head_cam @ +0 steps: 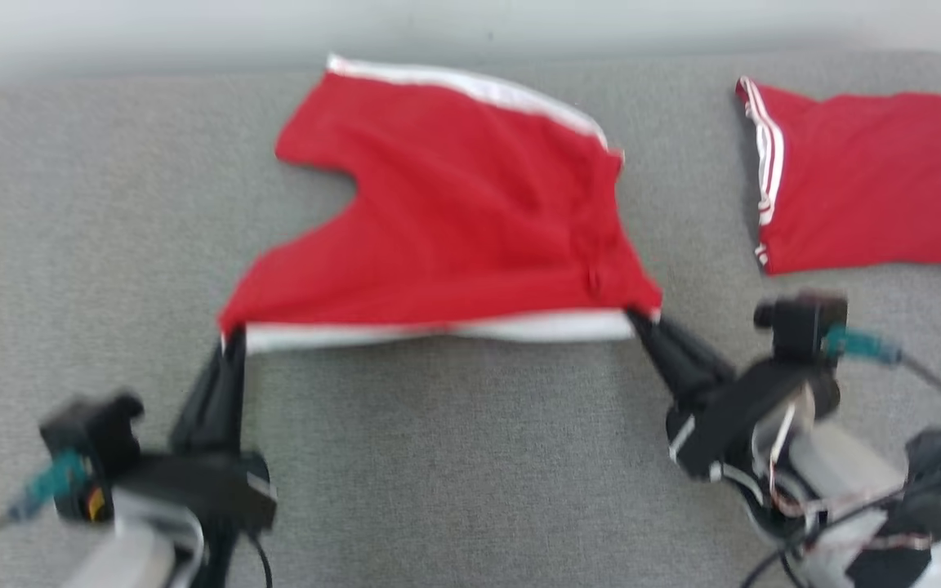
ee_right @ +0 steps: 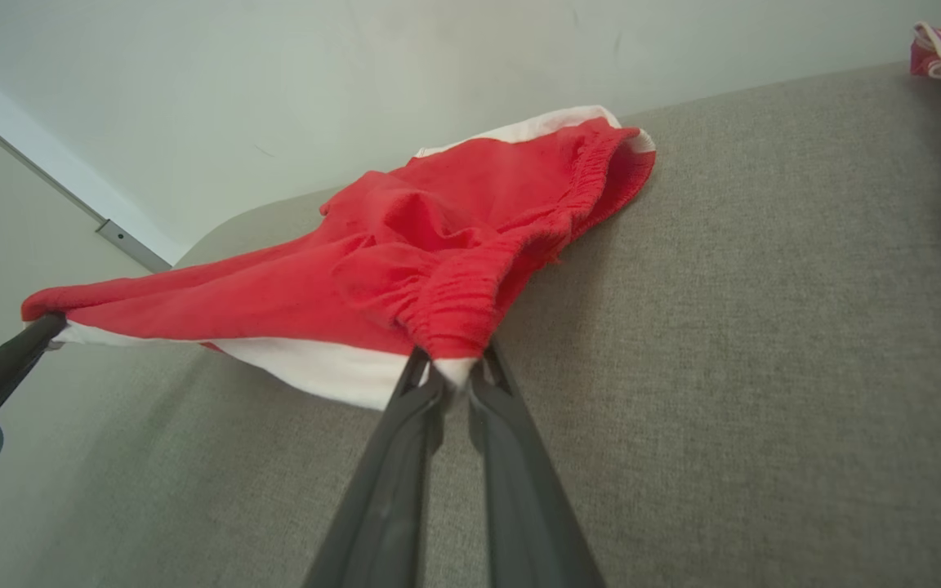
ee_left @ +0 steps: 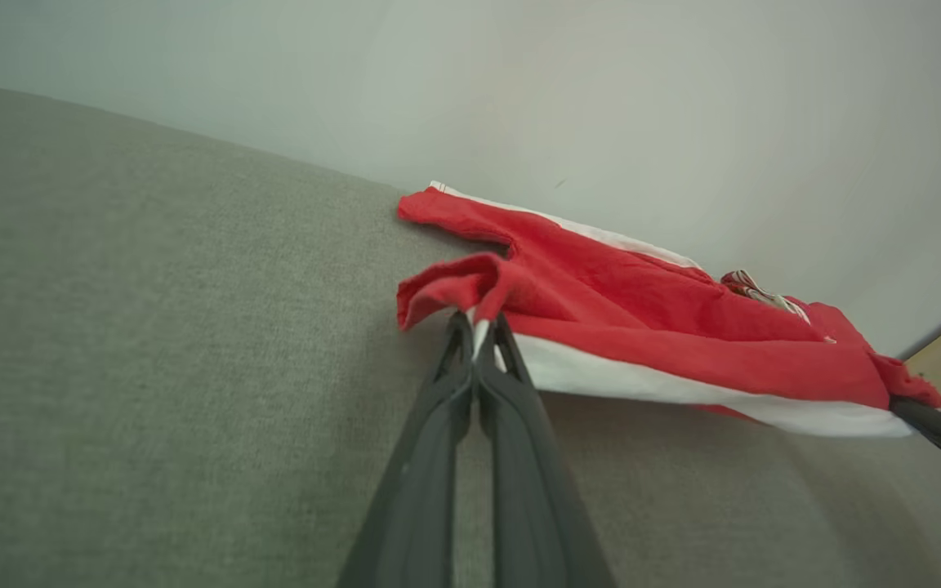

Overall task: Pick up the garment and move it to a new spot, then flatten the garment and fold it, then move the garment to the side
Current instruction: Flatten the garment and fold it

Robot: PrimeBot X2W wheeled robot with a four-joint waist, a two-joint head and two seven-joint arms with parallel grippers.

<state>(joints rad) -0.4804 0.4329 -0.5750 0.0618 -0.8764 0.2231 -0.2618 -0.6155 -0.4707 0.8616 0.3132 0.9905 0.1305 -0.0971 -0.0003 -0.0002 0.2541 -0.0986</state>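
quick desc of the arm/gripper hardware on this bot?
The left gripper and right gripper have two long dark tapering fingers on black housings. Each wrist carries a black camera block with a teal connector and dark cable. Forearms pale grey; the right shows loose wiring.

Even, soft, bright light. Head view blurred throughout. Wrist views sharper, wide-angle bend at edges. Faint soft shadow under shorts [ee_left: 666,327] on worktop [ee_left: 152,367].

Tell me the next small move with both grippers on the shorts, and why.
Probably draw the near white edge back toward the near side of the table. The left gripper and right gripper each pinch a near corner of the red shorts, which lie mostly spread, near edge taut.
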